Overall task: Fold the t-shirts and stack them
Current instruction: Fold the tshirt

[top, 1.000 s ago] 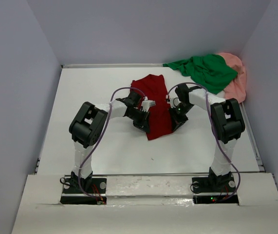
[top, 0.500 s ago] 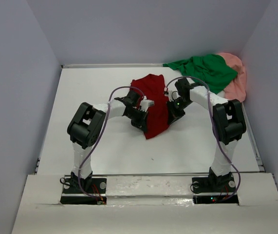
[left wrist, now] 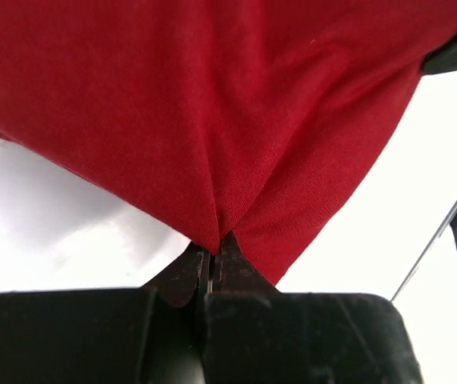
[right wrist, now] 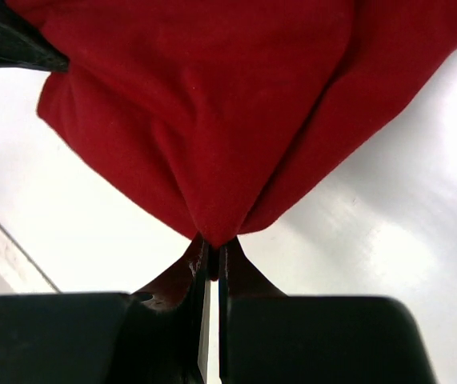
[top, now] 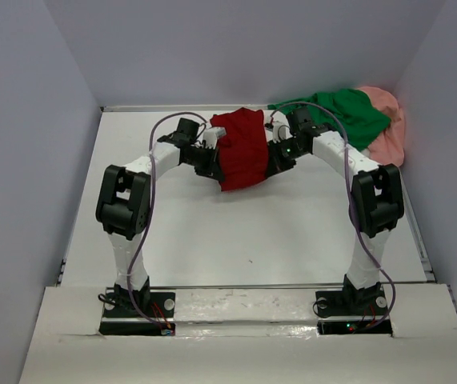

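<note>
The dark red t-shirt [top: 242, 149] hangs bunched between my two grippers near the back middle of the table. On its left edge my left gripper [top: 214, 157] is shut, pinching a fold of red cloth [left wrist: 212, 160] at its fingertips [left wrist: 214, 250]. My right gripper [top: 274, 154] is shut on the shirt's right edge, with the red cloth [right wrist: 212, 120] gathered at its tips [right wrist: 212, 244]. The bright green t-shirt [top: 340, 116] lies crumpled at the back right, on top of the salmon pink t-shirt [top: 388, 128].
A white table [top: 212, 232] is walled by grey panels on the left, back and right. The green and pink pile sits in the back right corner against the wall. Both arm bases stand at the near edge.
Both grippers have carried the red shirt away from the arm bases toward the back wall. It now hangs gathered between them instead of lying long on the table.
</note>
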Robot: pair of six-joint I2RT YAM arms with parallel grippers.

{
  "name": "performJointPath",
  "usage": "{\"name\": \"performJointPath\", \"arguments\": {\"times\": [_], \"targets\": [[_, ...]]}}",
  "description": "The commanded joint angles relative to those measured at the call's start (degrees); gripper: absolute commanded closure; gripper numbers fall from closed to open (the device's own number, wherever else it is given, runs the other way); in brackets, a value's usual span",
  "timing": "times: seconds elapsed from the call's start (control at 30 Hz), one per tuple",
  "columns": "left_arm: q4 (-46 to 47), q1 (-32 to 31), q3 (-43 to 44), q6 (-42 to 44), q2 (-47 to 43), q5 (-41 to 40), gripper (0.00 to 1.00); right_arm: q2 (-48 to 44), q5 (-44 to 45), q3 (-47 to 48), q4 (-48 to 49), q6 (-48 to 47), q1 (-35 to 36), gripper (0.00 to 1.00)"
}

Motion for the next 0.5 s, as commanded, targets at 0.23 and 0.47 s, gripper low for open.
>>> {"name": "performJointPath", "arguments": {"times": [0.23, 0.47], "targets": [[-1.95, 1.27, 13.03, 0.53, -2.08, 2.34, 1.00, 4.60, 5.07, 14.30, 8.24, 2.69, -0.35, 1.00], [2.08, 2.06, 18.74, -0.35, 1.34, -2.74, 1.00, 13.02, 8.84, 24.15, 9.38, 3.04, -0.87, 1.00]]}}
